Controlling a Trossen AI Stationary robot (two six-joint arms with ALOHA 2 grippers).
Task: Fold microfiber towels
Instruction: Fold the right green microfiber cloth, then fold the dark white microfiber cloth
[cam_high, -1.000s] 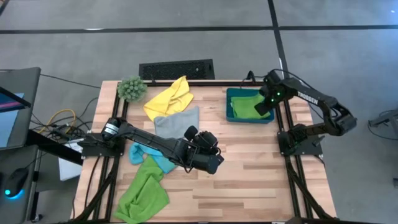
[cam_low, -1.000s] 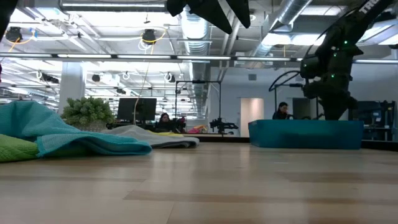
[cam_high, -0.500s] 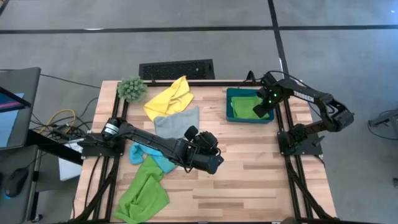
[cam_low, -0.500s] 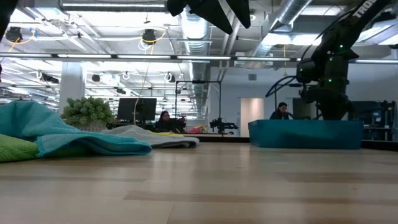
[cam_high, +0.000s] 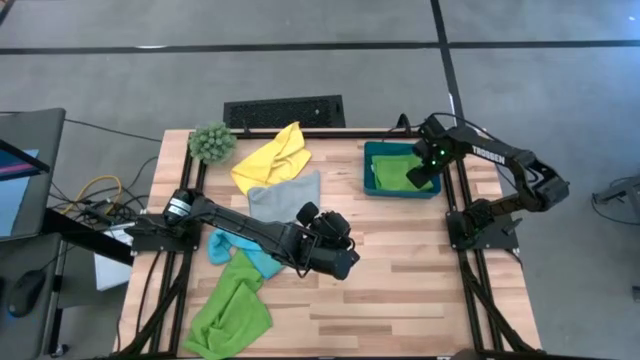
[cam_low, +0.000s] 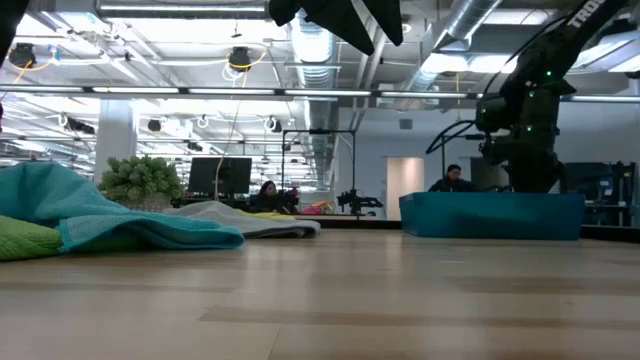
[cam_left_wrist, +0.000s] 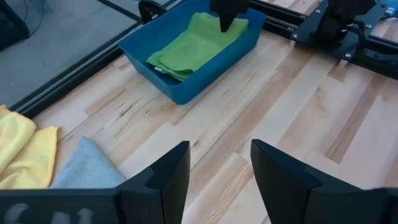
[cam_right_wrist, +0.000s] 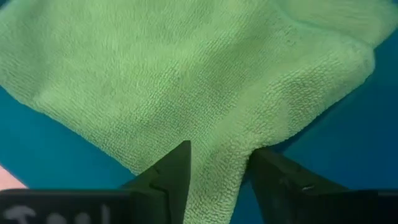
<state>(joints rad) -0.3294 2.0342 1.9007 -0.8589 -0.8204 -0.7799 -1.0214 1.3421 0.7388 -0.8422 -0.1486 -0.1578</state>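
High view
Table (cam_high: 400, 290): wooden top in a dark frame.
Bin (cam_high: 372, 172): blue, at the far right of the table, with a folded green towel (cam_high: 398, 170) lying inside.
Right gripper (cam_high: 424, 176): over the bin's right part, just above the folded towel; finger gap not readable from above.
Left gripper (cam_high: 340, 262): over bare wood at the table's middle, arm reaching in from the left edge; nothing held.
Yellow towel (cam_high: 272, 158): far left of centre, crumpled.
Grey towel (cam_high: 285, 196): just near of the yellow one, touching it.
Teal towel (cam_high: 240, 254): left of centre, partly under the left arm.
Lime towel (cam_high: 228, 312): near left corner, bunched, touching the teal one.
Plant ball (cam_high: 212, 143): far left corner.

Low view
Bin (cam_low: 490, 215): at the right, with the right arm (cam_low: 520, 120) coming down into it; gripper tips hidden behind the wall.
Teal towel (cam_low: 100, 220): heaped at the left, lime towel (cam_low: 25, 240) in front of it, grey towel (cam_low: 245, 218) behind.

Left wrist view
Left gripper (cam_left_wrist: 219, 171): fingers wide apart, empty, bare wood between them.
Bin (cam_left_wrist: 146, 59): ahead, the green towel (cam_left_wrist: 193, 46) flat inside, the right arm's gripper (cam_left_wrist: 228, 15) touching or just over its far edge.

Right wrist view
Right gripper (cam_right_wrist: 217, 171): fingers spread wide, a corner of the green towel (cam_right_wrist: 186, 81) lying between them, not pinched; blue bin floor (cam_right_wrist: 323, 137) around it.
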